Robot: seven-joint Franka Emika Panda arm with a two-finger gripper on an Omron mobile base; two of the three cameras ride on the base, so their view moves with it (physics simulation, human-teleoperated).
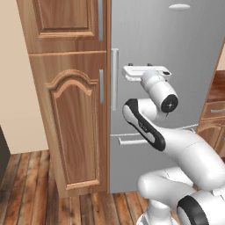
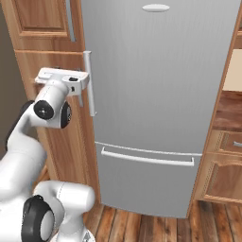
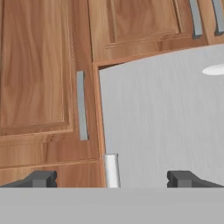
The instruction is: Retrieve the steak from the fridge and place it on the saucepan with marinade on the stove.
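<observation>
The spread pincer faces the closed fridge at its bar handle, wooden cabinet alongside.

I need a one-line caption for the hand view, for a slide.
Open claw facing the closed fridge, its fingertips either side of the door handle.

No text, label, brand or number can be read anywhere. The pale oval badge at twelve o'clock on the fridge door looks blank, though it is small.
</observation>
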